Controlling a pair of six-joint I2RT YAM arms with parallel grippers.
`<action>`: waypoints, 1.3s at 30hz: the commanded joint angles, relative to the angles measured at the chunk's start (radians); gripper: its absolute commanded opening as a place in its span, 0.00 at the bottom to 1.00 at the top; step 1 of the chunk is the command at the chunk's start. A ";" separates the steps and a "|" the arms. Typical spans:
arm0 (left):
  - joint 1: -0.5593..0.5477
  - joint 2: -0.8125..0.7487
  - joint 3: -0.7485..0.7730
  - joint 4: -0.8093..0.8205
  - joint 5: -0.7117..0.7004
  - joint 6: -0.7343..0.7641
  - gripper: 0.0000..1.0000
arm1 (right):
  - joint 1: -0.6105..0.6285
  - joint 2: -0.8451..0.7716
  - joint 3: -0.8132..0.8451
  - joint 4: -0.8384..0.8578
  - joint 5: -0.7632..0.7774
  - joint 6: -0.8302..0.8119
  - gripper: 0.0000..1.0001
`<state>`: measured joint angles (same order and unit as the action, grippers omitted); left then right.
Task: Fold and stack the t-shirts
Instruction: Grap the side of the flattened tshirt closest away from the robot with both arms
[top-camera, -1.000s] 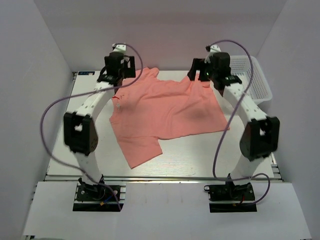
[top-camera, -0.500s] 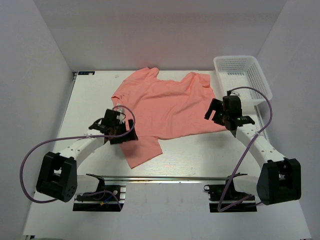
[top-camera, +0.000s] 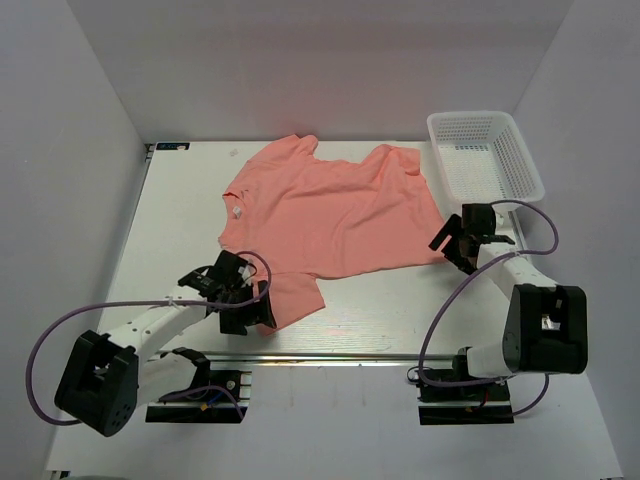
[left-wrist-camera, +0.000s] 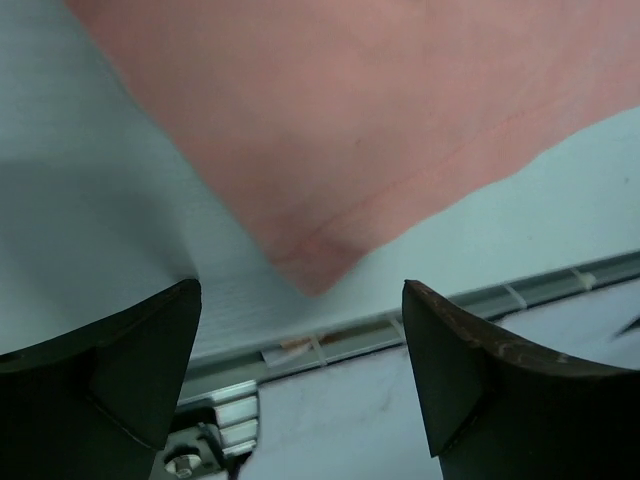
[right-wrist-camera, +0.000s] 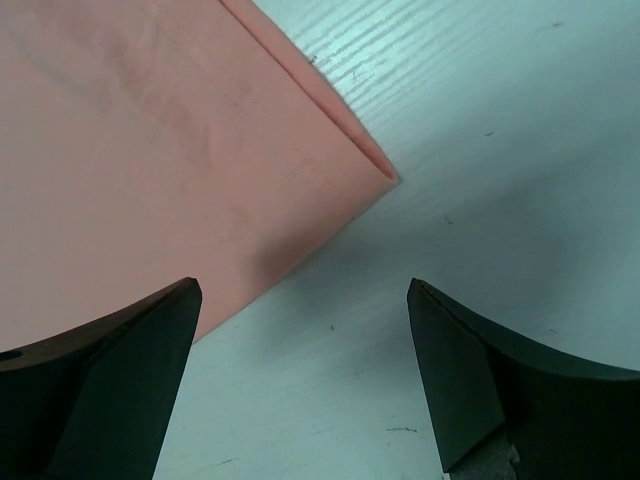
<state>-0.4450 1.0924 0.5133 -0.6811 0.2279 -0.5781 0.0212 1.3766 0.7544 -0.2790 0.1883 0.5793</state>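
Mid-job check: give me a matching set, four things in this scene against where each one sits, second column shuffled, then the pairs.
Things
1. t-shirt
2. basket
3. left gripper
4. right gripper

Places
A. at the far right corner of the table
B. open, over the tip of the shirt's near sleeve, close to the table's near edge
C. spread flat across the middle of the table
D. open, beside the shirt's near hem corner on the right

Pairs: 1-C, 2-A, 3-B, 4-D
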 joint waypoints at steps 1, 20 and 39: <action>-0.033 0.026 -0.024 -0.005 0.007 -0.029 0.92 | -0.050 0.035 -0.015 0.057 -0.055 0.037 0.89; -0.120 0.290 0.091 0.060 -0.041 0.034 0.00 | -0.110 0.211 0.008 0.181 -0.093 0.054 0.37; -0.120 0.023 0.136 0.077 0.013 0.107 0.00 | -0.104 -0.189 -0.081 -0.171 -0.150 -0.019 0.00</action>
<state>-0.5613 1.1553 0.6197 -0.5991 0.2256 -0.5014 -0.0849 1.2984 0.6811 -0.2749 0.0784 0.5930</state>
